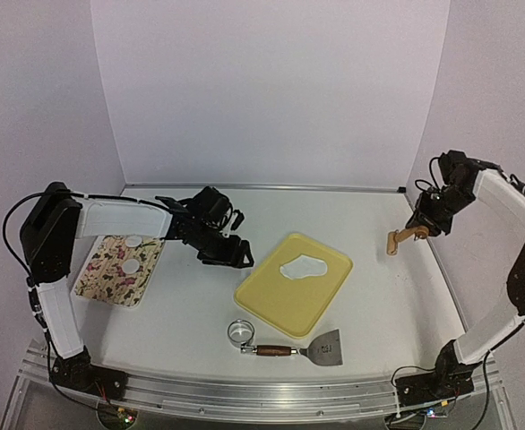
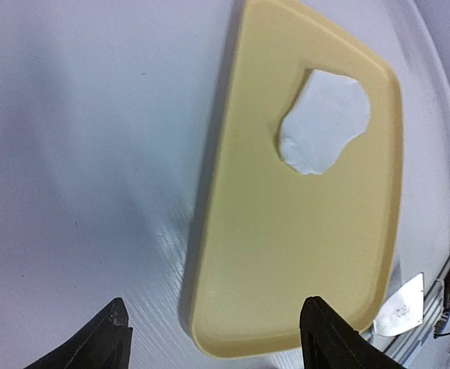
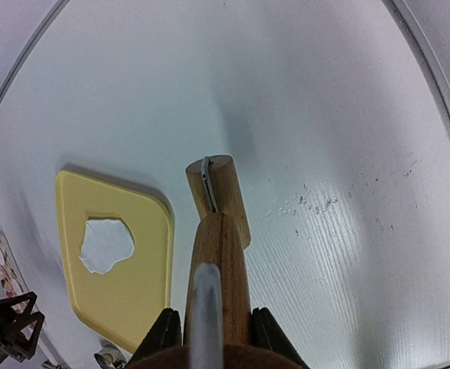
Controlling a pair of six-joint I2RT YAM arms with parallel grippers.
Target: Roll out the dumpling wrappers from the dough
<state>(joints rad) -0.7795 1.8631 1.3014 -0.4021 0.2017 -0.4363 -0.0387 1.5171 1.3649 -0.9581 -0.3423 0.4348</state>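
Two wrappers (image 1: 130, 240) lie on the floral tray (image 1: 106, 282) at the left of the surface (image 1: 182, 313). They sit close together but do not overlap, probably so that finished discs are out of the way of the work. The left arm (image 1: 124, 215) reaches past the tray toward the middle. The left jaws stand wide with nothing between them, hanging by the left edge of the yellow board (image 1: 280, 309).

The dough (image 2: 325, 123), a thin, ragged white sheet, lies flat toward the far end of the board with bare board all round it. Its notched outline suggests discs have been cut from it.

The right arm (image 1: 504, 206) is off to the right, well apart from the board. The right jaws are clamped on the handle of a wooden roller (image 3: 219, 200), whose head points out over bare surface. I judge it is parked there so the left arm has room.

The ring cutter (image 1: 241, 331) and scraper (image 1: 327, 348) lie close together just in front of the board, within easy reach. The sheet likely needs rolling again before more cutting.
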